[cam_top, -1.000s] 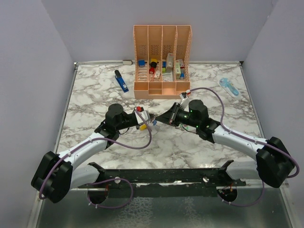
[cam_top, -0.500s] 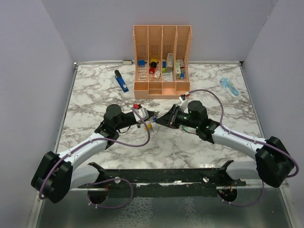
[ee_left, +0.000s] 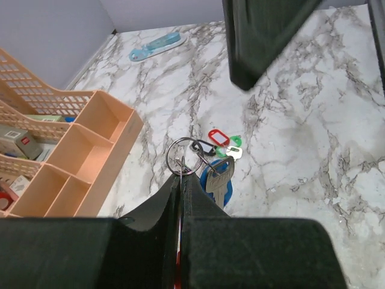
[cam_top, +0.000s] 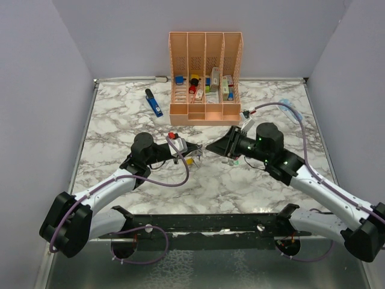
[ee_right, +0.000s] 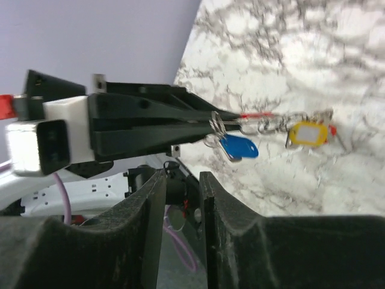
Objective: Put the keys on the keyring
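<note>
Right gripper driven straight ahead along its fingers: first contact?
Likely the left gripper, shut on the keyring that carries the blue key. It sits right ahead of the right gripper in the right wrist view. Depth is unclear, so it might pass just beside them.

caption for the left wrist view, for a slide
Left tool pinching the keyring, blue key hanging from it, over the marble table

both arms [cam_top: 108, 186] stretch inward, well above the table and nearly level, tips almost meeting. left gripper [cam_top: 194, 150] points right, its fingers [ee_left: 198, 201] pressed together on the keyring [ee_left: 182, 158]. right gripper [cam_top: 209, 148] points left, fingers [ee_right: 147, 217] a narrow gap apart.
</note>
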Action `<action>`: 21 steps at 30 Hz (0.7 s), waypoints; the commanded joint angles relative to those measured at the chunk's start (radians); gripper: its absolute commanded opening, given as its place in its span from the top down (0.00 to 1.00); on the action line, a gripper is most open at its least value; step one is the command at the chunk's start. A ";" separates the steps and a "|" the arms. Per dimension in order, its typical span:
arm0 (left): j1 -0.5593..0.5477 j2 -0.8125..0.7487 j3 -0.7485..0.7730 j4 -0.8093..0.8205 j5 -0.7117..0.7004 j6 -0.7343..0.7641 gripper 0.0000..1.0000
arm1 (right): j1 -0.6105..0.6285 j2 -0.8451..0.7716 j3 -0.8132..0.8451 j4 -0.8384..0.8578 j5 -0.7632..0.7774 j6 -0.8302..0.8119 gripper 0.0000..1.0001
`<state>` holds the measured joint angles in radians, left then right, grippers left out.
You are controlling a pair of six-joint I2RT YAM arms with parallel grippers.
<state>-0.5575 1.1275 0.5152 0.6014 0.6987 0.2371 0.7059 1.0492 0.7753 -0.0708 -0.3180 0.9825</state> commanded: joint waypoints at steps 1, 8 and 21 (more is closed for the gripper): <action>0.005 -0.026 -0.002 0.029 0.137 -0.023 1.00 | 0.004 -0.082 0.076 -0.121 0.068 -0.277 0.69; 0.005 -0.026 0.009 0.002 0.273 -0.051 1.00 | 0.004 -0.155 0.054 -0.170 0.136 -0.605 0.64; 0.005 -0.009 0.015 0.005 0.398 -0.050 1.00 | 0.004 -0.055 0.045 -0.092 -0.054 -0.461 0.67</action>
<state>-0.5564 1.1252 0.5144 0.5747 1.0145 0.1890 0.7059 1.0317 0.8600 -0.2562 -0.2882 0.4732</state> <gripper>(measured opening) 0.029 0.340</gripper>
